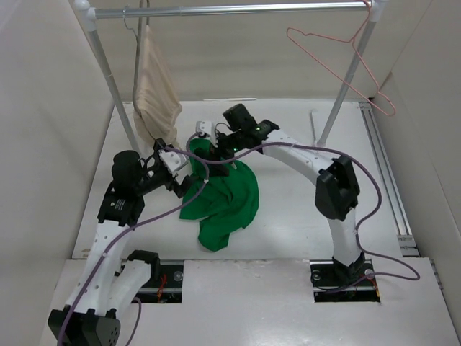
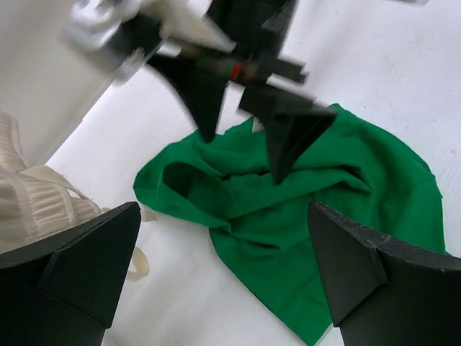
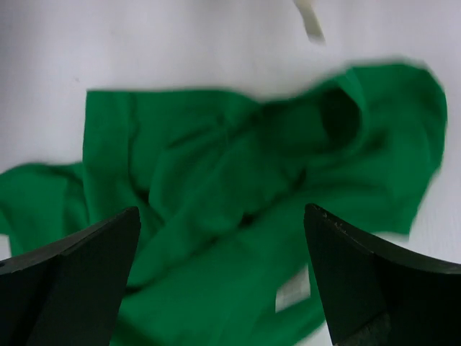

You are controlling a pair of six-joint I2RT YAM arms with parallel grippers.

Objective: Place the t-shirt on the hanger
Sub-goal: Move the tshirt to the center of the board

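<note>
- The right claw (image 3: pixel 225 285) has its jaws spread wide with nothing between them. It points down just over the far part of the shirt (image 1: pixel 223 198), and I judge it is poised to take the cloth near the neck opening.
- The left claw (image 2: pixel 229 288) is also spread wide and empty. It hovers at the shirt's left edge, probably to take a second hold so the cloth can be lifted flat.
- The beige cloth (image 1: pixel 155 97) hangs just far-left of the left claw (its loose strap could be caught by a careless close).
- The shirt lies crumpled on the table (image 1: pixel 302 238), about mid-table and folded over itself, with a dark pocket of cloth at its far-left side. It is not on the hanger.
- The hanger (image 1: pixel 374 78) hangs tilted from the right end of the rail (image 1: pixel 230 9), far right, well apart from the shirt and both claws. By my judgement the task is barely begun.
- There is open table right of and nearer than the shirt. The left side is crowded by the beige cloth and the rack's left post (image 1: pixel 108 72).
- The right post (image 1: pixel 349 79) stands right by the hanger, so a lift will need to clear it.
</note>
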